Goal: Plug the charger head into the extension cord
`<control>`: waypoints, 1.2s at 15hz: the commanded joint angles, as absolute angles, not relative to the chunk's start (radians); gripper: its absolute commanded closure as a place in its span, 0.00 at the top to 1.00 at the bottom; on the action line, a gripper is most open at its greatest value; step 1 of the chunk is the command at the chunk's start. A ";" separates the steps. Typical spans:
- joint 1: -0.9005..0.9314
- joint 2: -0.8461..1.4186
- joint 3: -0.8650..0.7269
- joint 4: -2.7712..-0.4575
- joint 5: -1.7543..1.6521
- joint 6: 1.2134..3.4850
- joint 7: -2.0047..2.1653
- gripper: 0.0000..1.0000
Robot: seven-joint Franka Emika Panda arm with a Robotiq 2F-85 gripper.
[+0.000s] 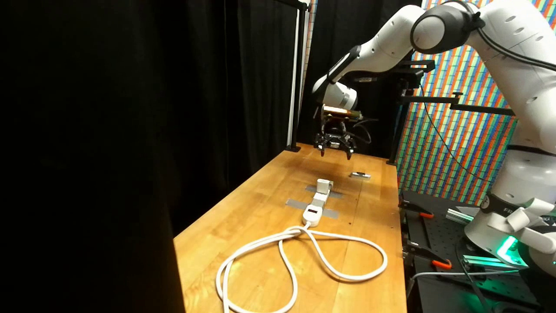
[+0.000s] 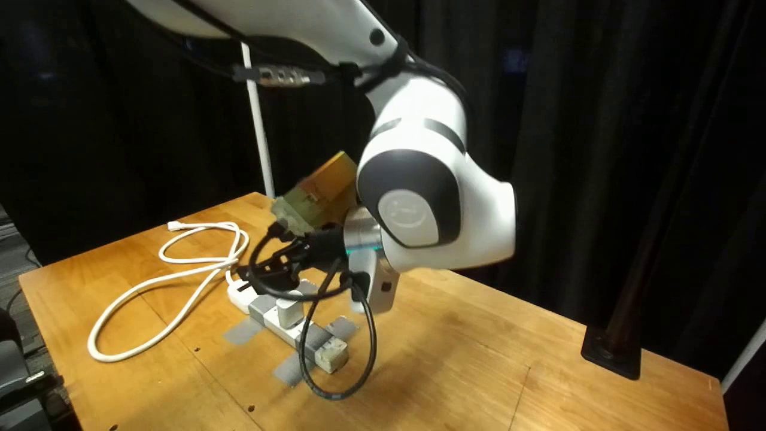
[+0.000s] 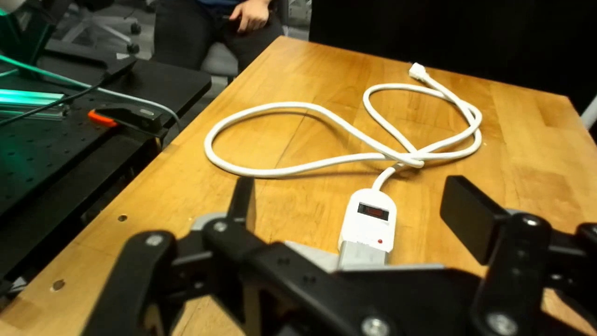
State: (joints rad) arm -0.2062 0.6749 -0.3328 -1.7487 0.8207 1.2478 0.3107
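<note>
The white charger head [image 1: 323,186] stands upright on the extension cord's socket block [image 1: 312,214], toward its far end in an exterior view. The charger head also shows in an exterior view [image 2: 289,311], below my gripper's fingers. I cannot tell how deep it sits. In the wrist view my gripper hides it. The socket block [image 3: 368,221] shows there with its dark red switch, and the white cable [image 3: 284,171] lies in big loops beyond. My gripper [image 1: 335,154] is open and empty, above the table and apart from the charger head. Its wide-spread fingers show in the wrist view [image 3: 357,210].
Grey tape [image 1: 297,204] holds the block to the wooden table [image 2: 455,371]. A small grey metal piece [image 1: 360,175] lies near the block. Clamps with orange tips [image 1: 441,264] line one table edge. A black post base [image 2: 611,353] stands on the table. A person [image 3: 252,16] sits beyond.
</note>
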 commanded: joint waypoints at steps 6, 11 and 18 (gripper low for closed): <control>-0.003 0.204 -0.271 -2.080 0.532 1.648 0.476 1.00; 0.016 0.077 -0.161 -2.202 0.346 1.871 0.472 1.00; 0.004 -0.022 -0.067 -2.350 0.293 2.215 0.350 1.00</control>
State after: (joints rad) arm 0.0151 0.0666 -0.0905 -2.2671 0.3001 2.0966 0.4150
